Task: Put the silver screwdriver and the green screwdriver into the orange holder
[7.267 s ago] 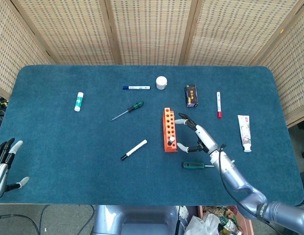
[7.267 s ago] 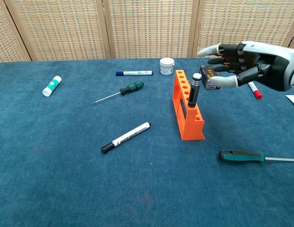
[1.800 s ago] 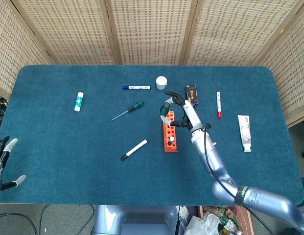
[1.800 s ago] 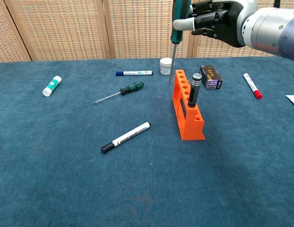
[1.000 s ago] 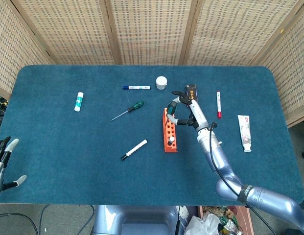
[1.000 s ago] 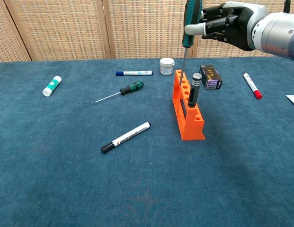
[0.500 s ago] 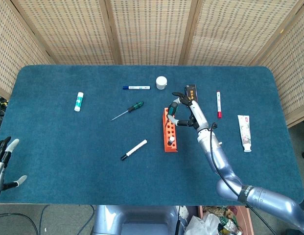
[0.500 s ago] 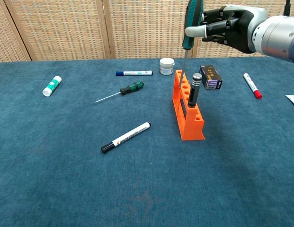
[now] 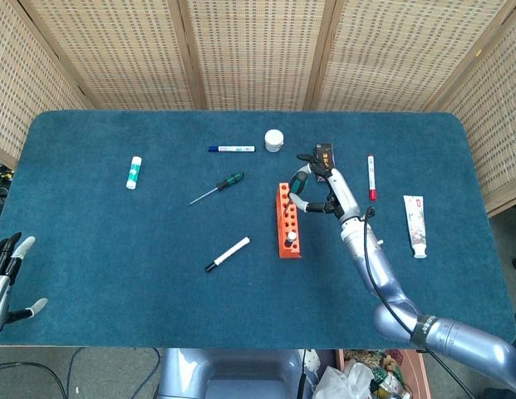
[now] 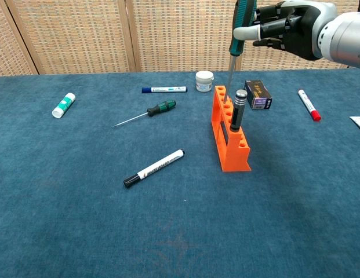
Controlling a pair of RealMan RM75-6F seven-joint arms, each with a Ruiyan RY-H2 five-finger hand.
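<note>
The orange holder (image 10: 229, 132) (image 9: 287, 218) stands upright mid-table. The silver screwdriver (image 10: 239, 109) stands in one of its nearer holes, handle up. My right hand (image 10: 287, 23) (image 9: 322, 188) hovers above the holder's far end and grips a green-handled screwdriver (image 10: 242, 20) point down. Its shaft slants slightly, with the tip at the holder's far holes; whether it is inside one I cannot tell. A second, smaller green screwdriver (image 10: 159, 108) (image 9: 218, 189) lies on the cloth left of the holder. My left hand (image 9: 5, 278) hangs off the table's front left corner, fingers spread and holding nothing.
A white marker (image 10: 154, 168) lies front left of the holder. A blue marker (image 10: 164, 90), white jar (image 10: 204, 81), black box (image 10: 258, 94) and red marker (image 10: 309, 105) lie behind and right. A glue stick (image 10: 63, 105) lies far left, a tube (image 9: 415, 224) far right.
My right hand has shifted slightly right with the green-handled screwdriver. The shaft now leans a little more and its tip has moved along the holder's far holes.
</note>
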